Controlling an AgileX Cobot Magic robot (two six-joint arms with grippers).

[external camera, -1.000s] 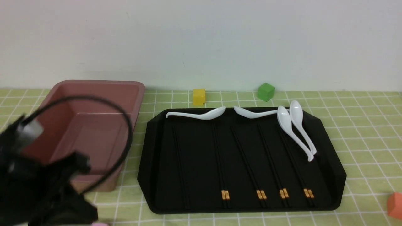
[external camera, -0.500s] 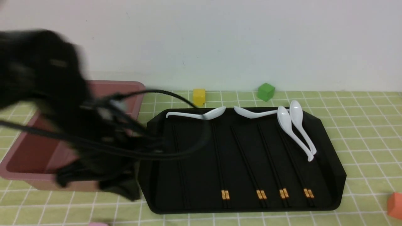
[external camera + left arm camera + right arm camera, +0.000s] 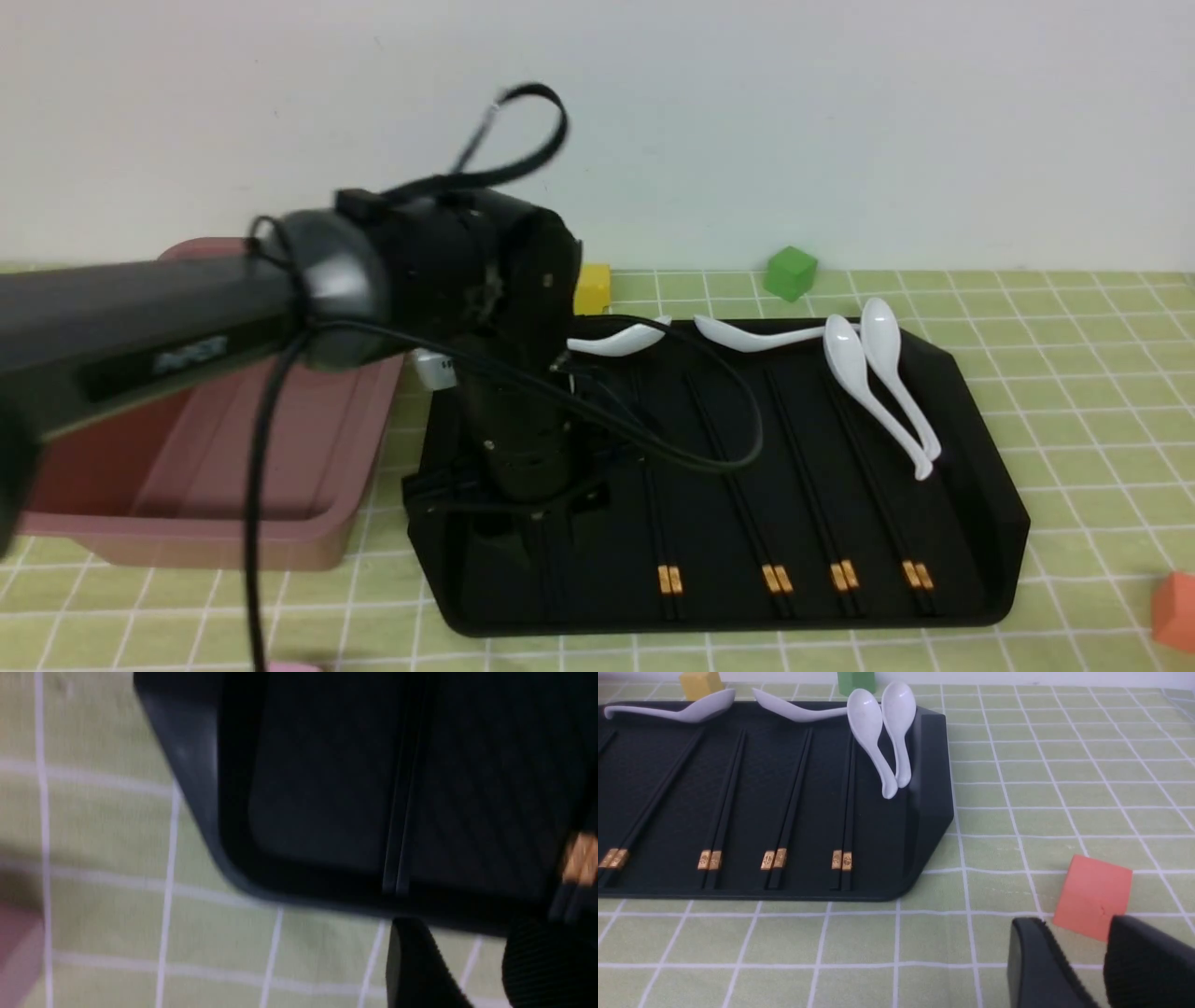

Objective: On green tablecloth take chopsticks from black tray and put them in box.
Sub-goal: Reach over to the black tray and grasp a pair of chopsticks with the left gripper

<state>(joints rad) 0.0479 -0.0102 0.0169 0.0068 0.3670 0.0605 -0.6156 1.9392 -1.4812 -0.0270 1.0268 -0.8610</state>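
Note:
The black tray point(image 3: 1004, 523) lies on the green tablecloth point(image 3: 1074, 373). The plain black chopsticks point(image 3: 551, 583) lie along its left side, mostly hidden by my left arm; they show in the left wrist view point(image 3: 402, 812). My left gripper point(image 3: 534, 523) points down over the tray's left part, above these chopsticks. In the left wrist view it point(image 3: 472, 966) is open and empty, with cloth showing between its fingers. The pink box point(image 3: 187, 537) stands left of the tray. My right gripper point(image 3: 1083, 970) is open and empty, low over the cloth right of the tray.
Several black chopstick pairs with gold bands point(image 3: 775, 579) and several white spoons point(image 3: 878, 383) lie in the tray. A yellow cube point(image 3: 593, 285) and a green cube point(image 3: 790, 273) stand behind it. An orange cube point(image 3: 1092, 896) sits just ahead of my right gripper.
My left arm has swung down from the near left, across the pink box, to above the left part of the tray. Nothing on the tray has moved.

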